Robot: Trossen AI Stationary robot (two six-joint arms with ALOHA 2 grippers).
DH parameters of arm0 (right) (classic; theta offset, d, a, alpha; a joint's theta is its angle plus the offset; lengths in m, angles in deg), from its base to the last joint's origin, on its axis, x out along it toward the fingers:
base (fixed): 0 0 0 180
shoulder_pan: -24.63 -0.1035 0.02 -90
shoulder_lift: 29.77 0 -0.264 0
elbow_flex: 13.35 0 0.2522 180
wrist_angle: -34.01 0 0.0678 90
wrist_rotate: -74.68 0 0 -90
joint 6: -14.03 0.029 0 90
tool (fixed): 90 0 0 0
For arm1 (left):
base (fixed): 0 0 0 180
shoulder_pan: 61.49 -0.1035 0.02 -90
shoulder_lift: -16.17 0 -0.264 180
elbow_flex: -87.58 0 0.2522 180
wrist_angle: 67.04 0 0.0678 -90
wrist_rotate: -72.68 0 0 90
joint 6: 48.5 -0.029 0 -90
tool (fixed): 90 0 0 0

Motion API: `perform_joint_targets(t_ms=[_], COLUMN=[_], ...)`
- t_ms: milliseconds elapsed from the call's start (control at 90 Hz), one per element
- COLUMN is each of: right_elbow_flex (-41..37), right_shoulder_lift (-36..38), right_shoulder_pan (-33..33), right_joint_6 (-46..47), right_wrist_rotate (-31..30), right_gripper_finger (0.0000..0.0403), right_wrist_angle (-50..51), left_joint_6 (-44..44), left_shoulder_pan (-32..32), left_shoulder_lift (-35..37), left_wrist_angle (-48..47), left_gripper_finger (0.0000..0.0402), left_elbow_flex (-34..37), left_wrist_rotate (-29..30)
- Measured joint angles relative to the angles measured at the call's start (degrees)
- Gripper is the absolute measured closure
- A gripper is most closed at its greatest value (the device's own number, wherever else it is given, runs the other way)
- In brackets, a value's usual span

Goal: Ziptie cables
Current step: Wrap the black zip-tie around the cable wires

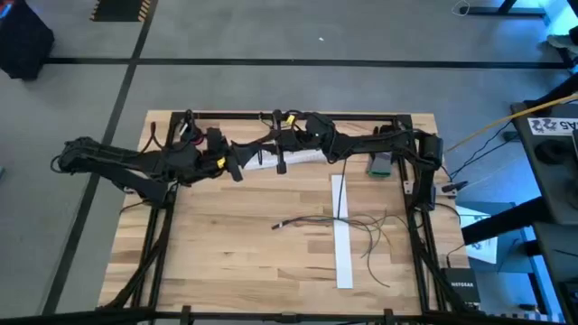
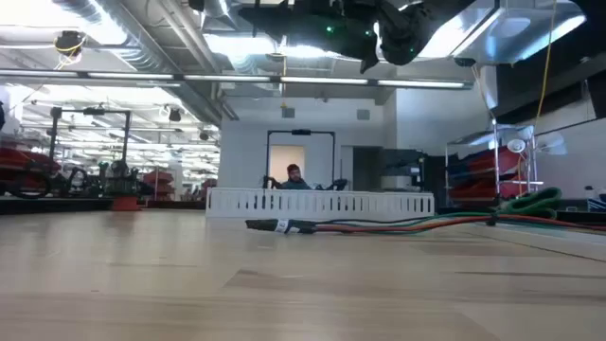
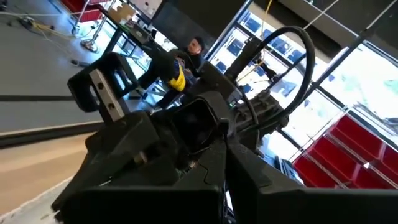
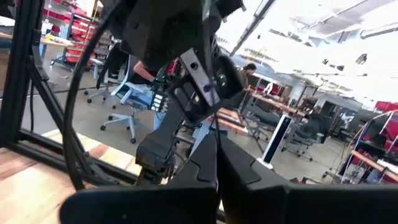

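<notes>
1. Pale wood table, high view: the cables lie loose across a white strip, well clear of both grippers, which meet at the far edge, left gripper and right gripper; I cannot tell whether either's fingers are parted. Gather the wires into one bunch before tying, I judge.
2. Low view: the cables rest flat, untouched.
3. Wrist views: arm hardware and the room beyond show. No containers are visible on the table.

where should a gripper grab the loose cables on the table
Probably near the bundled end of the cables, just left of the white strip, where the wires run close together. Further right they fan apart. They lie flat on the table, so come straight down, fingers straddling the bunch across its length.
</notes>
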Motion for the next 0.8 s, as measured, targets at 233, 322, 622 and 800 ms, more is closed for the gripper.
perform_joint_targets(t_ms=[233, 322, 622, 800], right_elbow_flex=[0.0, 0.0, 0.0, 0.0], right_shoulder_lift=[0.0, 0.0, 0.0, 0.0], right_shoulder_pan=[0.0, 0.0, 0.0, 0.0], right_joint_6=[-0.1, -0.1, -1.2, -1.2], right_wrist_rotate=[0.0, 0.0, 0.0, 0.1], right_gripper_finger=[0.0403, 0.0403, 0.0403, 0.0403], right_wrist_angle=[-0.2, -0.1, 0.5, 0.4], left_joint_6=[1.1, 1.4, 1.6, 1.5], left_shoulder_pan=[0.0, 0.0, 0.0, 0.0], left_shoulder_lift=[0.0, 0.0, 0.0, 0.0], left_wrist_angle=[-1.1, -1.1, -1.0, -0.5], left_gripper_finger=[0.0401, 0.0401, 0.0401, 0.0402], left_elbow_flex=[0.0, 0.0, 0.0, 0.0], left_wrist_rotate=[0.9, 1.9, 2.6, 2.4])
